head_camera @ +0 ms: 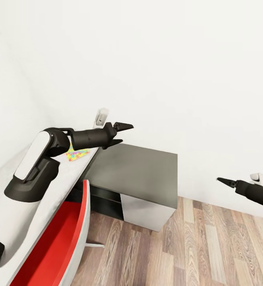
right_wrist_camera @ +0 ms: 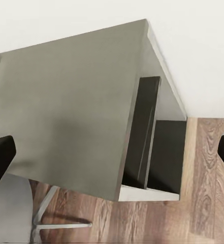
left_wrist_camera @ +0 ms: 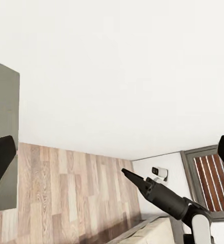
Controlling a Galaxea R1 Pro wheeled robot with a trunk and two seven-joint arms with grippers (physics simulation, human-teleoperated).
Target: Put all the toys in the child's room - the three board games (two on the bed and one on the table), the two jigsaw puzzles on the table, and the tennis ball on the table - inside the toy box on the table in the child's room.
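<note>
Two end effectors are raised in the head view, and nothing is held by either. The left end effector (head_camera: 121, 134) is seen with its fingers parted, above the far-left corner of the dark grey side table (head_camera: 139, 171). The right end effector (head_camera: 223, 181) hangs over the wood floor (head_camera: 211, 246) at the far right; whether its fingers are parted cannot be told there, though in the right wrist view two dark fingertips (right_wrist_camera: 0, 155) stand well apart at the picture's edges, with the side table between them.

One jigsaw puzzle (head_camera: 76, 154) is visible, lying flat on the pale bench (head_camera: 64, 182) just behind the left forearm. It is judged to be thin, light and somewhat flexible, and likely to slide on the smooth bench top. A pinch across one free edge is thought best, perhaps after the sheet is nudged to overhang the bench edge, since little height is offered to the fingers. A red and white chair (head_camera: 64, 242) stands near the bench at the lower left.
</note>
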